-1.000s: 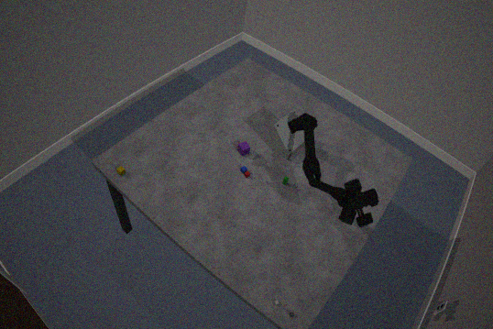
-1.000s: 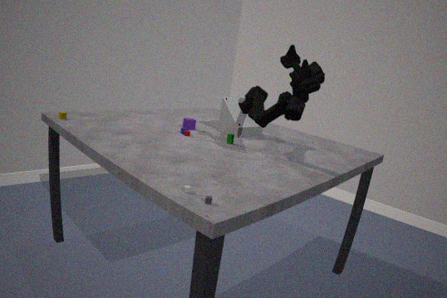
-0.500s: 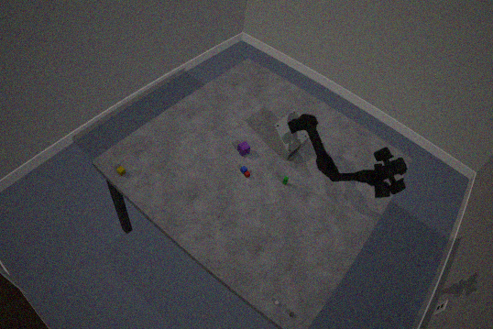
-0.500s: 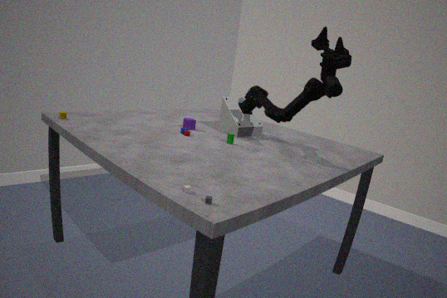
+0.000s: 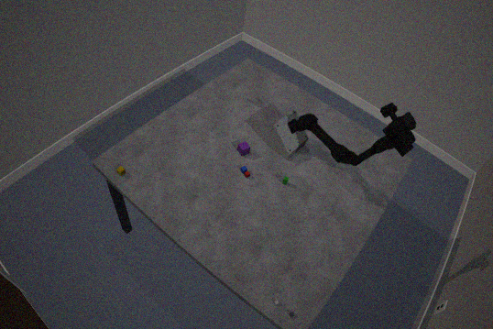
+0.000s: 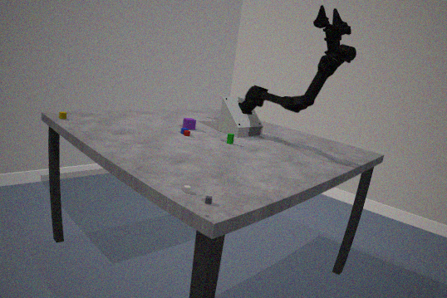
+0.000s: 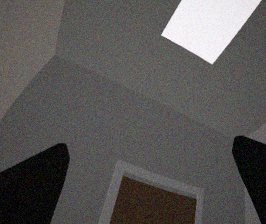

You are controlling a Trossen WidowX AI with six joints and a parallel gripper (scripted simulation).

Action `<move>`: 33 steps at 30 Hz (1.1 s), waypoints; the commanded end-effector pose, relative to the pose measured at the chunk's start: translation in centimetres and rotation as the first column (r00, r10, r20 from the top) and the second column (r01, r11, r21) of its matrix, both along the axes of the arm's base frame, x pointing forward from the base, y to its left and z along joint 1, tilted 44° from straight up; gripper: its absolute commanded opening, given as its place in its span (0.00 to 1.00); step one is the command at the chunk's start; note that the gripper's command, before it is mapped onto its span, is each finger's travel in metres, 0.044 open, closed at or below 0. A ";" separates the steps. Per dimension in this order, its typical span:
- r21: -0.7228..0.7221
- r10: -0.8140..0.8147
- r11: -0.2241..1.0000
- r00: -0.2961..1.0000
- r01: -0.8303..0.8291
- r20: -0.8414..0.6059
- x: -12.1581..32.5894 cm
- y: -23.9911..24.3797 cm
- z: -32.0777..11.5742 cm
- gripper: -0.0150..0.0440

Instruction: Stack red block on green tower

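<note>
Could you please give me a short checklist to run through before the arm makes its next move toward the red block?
1. Black parallel-jaw gripper open, nothing between its fingers: ok.
2. Gripper aimed at the table: not ok; it points upward, well off to the side.
3. Small red block free to grasp: not ok; small blue block sits right against it.
4. Green tower upright: ok.
5. Purple cube apart from the tower: ok.
6. Wrist view shows the blocks: not ok.

- Top view: high and far off, looking down slantwise at the table [image 5: 257,234], with the room corner at 12 o'clock.
- Exterior view: nearer, above table height, facing a table corner; shares table [image 6: 249,178] and arm [image 6: 307,91].
- Wrist view: aimed upward at walls and ceiling.
</note>
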State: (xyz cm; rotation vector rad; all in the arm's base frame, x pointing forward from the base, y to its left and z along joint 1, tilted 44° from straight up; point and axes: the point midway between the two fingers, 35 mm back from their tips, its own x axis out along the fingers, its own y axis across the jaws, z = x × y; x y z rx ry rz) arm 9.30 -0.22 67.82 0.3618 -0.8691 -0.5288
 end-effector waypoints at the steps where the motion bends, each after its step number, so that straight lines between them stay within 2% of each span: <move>1: 0.056 -0.005 0.998 0.996 0.010 -0.092 -0.3 -5.4 -1.3 1.00; 7: 0.117 0.019 0.993 0.960 0.014 -0.278 1.2 -13.5 -4.7 1.00; 11: 0.186 0.049 0.983 0.970 -0.003 -0.240 1.5 -15.5 -5.7 1.00; 17: 0.215 0.122 0.976 0.888 -0.026 -0.443 5.6 -21.1 -10.6 1.00; 25: 0.230 0.260 0.963 0.689 -0.137 -0.676 13.3 -25.1 -18.6 1.00; 33: 0.308 0.399 0.912 0.411 -0.270 -0.820 21.2 -25.0 -28.7 1.00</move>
